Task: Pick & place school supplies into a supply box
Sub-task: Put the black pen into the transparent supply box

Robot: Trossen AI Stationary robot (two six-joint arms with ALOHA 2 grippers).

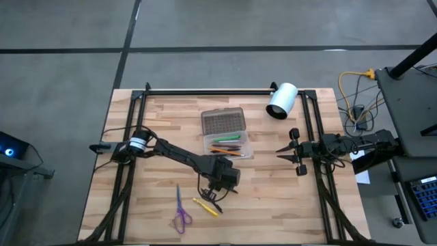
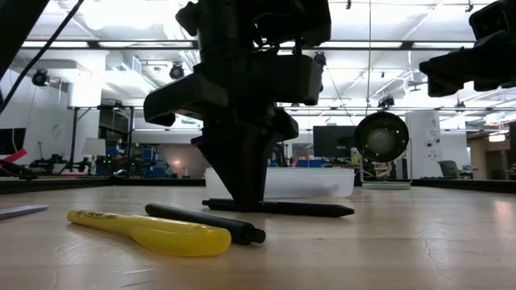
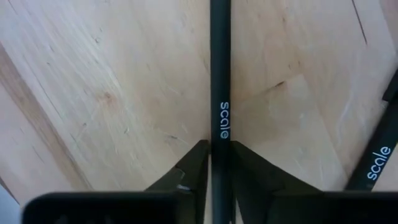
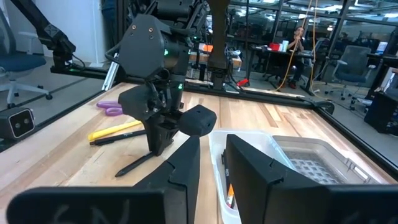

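Looking down from high, your left gripper (image 1: 217,193) sits at the table's six o'clock, below the clear plastic supply box (image 1: 228,145). Low view: it stands on a thin black pen (image 2: 278,208). Left wrist: fingers (image 3: 189,174) clamp that pen. Right gripper (image 1: 287,154) waits at three o'clock, spread.

The supply box (image 1: 228,145), a clear rectangular case with its grey textured lid (image 1: 223,121) open toward the frame's top, sits at the centre of the high view and holds green and orange pens (image 1: 227,147). Below it, a black pen (image 3: 219,93) lies between the left pincer (image 1: 214,195) fingers. A yellow marker (image 1: 205,206) lies bottom centre, purple-handled scissors (image 1: 181,210) just left of it.
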